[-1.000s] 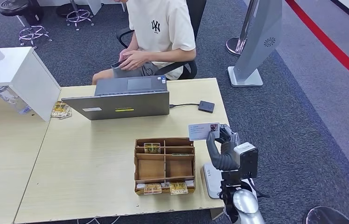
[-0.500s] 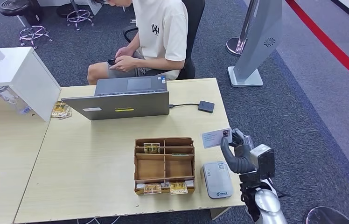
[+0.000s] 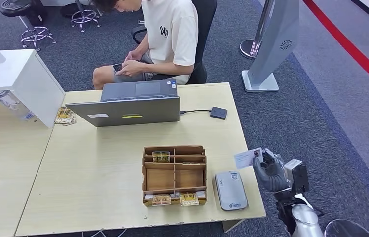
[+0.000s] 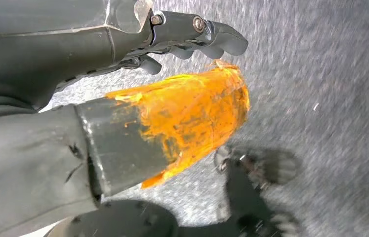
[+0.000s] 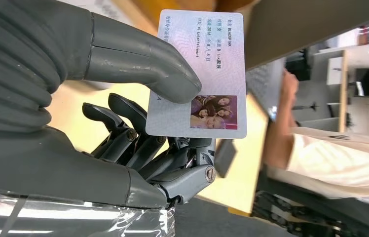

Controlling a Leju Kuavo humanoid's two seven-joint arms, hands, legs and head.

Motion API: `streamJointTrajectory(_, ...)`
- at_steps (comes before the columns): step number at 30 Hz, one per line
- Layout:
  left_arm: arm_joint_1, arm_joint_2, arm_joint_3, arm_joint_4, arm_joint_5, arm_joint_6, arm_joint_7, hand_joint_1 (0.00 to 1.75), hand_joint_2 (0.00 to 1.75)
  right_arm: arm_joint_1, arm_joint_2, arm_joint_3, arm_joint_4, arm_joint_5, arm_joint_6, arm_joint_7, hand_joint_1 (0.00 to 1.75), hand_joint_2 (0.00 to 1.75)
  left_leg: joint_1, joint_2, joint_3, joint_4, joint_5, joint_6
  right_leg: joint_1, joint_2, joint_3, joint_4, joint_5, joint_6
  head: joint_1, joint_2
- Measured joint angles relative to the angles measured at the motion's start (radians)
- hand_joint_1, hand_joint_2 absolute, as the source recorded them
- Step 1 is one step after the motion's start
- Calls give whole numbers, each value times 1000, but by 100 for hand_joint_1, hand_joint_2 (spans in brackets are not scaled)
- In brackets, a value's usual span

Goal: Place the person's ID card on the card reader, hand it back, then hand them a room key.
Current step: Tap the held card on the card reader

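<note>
My right hand (image 3: 271, 173) pinches the ID card (image 3: 247, 158) between thumb and fingers, just off the table's right edge. The right wrist view shows the thumb (image 5: 143, 59) pressing the pale card (image 5: 207, 64), photo side showing. The grey card reader (image 3: 230, 190) lies flat near the front right corner, to the left of the hand, with nothing on it. A wooden organizer (image 3: 174, 175) beside it holds key cards in its front slots (image 3: 175, 199). The person (image 3: 167, 34) sits behind the laptop, looking at a phone. My left hand (image 4: 163, 98) hangs over the carpet, holding nothing.
An open grey laptop (image 3: 130, 103) stands at the back of the table (image 3: 98, 168), with a small black box (image 3: 218, 112) on a cable to its right. A white cabinet (image 3: 19, 81) stands at the left, and a grey stand (image 3: 271, 44) on the carpet at the far right.
My right hand has carried the ID card rightward and closer to me, from above the reader to beyond the table's right edge. The person is still bent over the phone.
</note>
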State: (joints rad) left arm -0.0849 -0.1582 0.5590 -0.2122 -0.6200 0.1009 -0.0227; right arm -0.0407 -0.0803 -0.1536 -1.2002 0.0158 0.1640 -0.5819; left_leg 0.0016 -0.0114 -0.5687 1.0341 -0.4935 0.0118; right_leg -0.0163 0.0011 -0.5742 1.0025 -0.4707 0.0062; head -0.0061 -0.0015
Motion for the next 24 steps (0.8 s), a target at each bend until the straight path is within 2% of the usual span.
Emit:
streamJointTrajectory(5, 13, -14, -20, 0, -12, -13, -1, 0, 0, 17, -21, -73, 32, 70, 64, -4, 175, 175, 0, 2, 0, 0, -1, 1, 0, 2, -1, -1, 0, 0, 0, 0)
streamJointTrajectory(10, 16, -9, -27, 0, -12, -21, 3, 0, 0, 4, -40, -104, 85, 137, 108, -31, 175, 175, 0, 2, 0, 0, -1, 1, 0, 2, 0, 0, 0, 0, 0, 0)
streamJointTrajectory(24, 27, -1, -27, 0, -14, -26, 5, 0, 0, -37, -68, -77, 151, 265, 114, -56, 175, 175, 0, 1, 0, 0, -1, 1, 0, 1, 0, 0, 0, 0, 0, 0)
